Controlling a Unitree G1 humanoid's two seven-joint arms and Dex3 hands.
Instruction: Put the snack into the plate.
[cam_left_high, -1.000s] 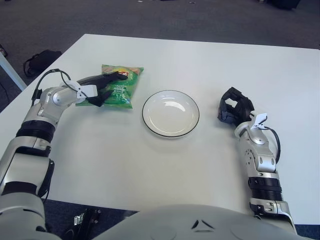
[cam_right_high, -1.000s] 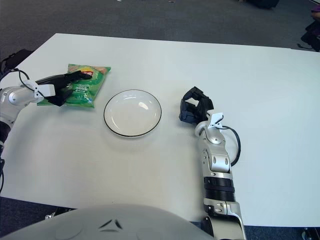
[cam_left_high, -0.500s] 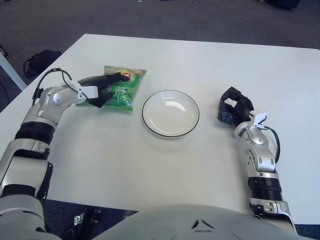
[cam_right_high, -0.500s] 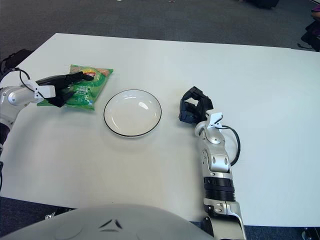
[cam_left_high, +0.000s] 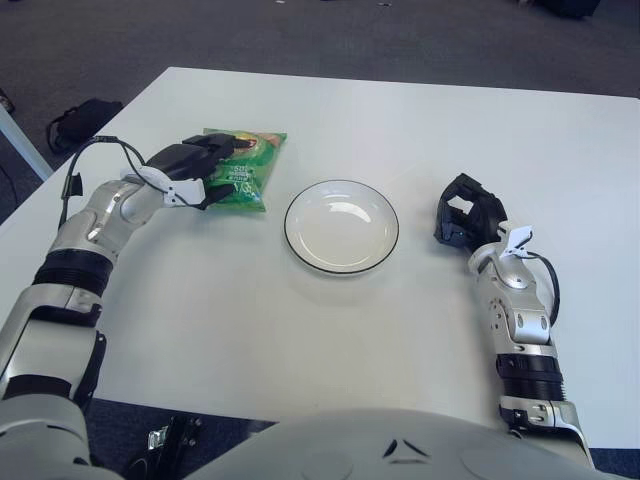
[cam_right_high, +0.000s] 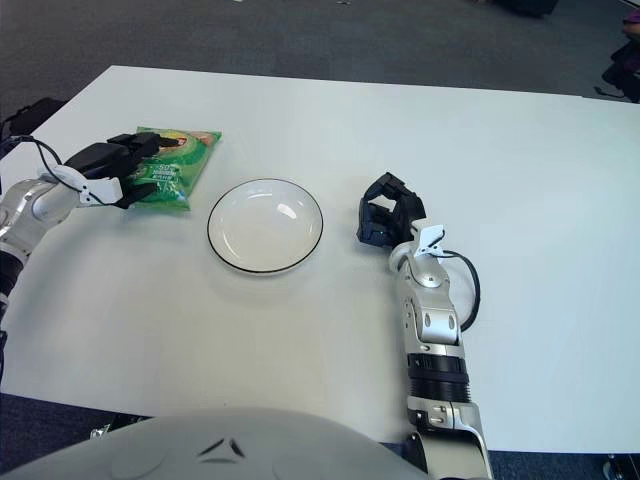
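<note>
Snack (cam_left_high: 240, 171), a green crinkly bag, lay flat on the white table (cam_left_high: 330, 330) just left of the plate (cam_left_high: 341, 226), apart from its rim. I had the left hand (cam_left_high: 192, 165) over the bag's near-left end, dark fingers (cam_left_high: 215, 145) draped across the top; whether they had actually closed on the foil I could not tell, since the hand covered that edge and nothing showed the bag lifted. The right hand (cam_right_high: 385, 222) sat curled and empty on the plate's right side, idle.

To do this step well, I judged I needed a firm pinch on the bag's edge before any lift (slippery foil tends to slide out), then a short carry rightward, high enough to clear the rim, releasing over the plate's centre. The bag's left end and whatever lower fingers sat beneath it stayed hidden from both eyes.
</note>
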